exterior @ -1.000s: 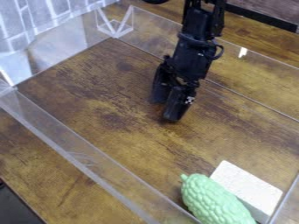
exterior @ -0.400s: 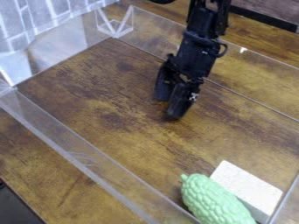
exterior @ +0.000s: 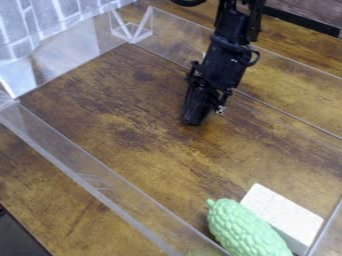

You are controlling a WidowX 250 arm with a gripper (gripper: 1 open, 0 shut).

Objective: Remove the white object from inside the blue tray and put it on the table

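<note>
End effector (exterior: 198, 113) low over counter (exterior: 127, 125), fingers now drawn together where they stood spread a moment ago; no grip visible. White block (exterior: 285, 215) unmoved in near corner beside green bumpy object (exterior: 246, 229). No blue tray seen; removal unconfirmed.

The worktop (exterior: 120, 130) is seen in a single view, taken from above and angled downward across it. The arm (exterior: 230, 45) is faced from across the surface, with the green bumpy object (exterior: 245, 228) nearer the camera.
</note>
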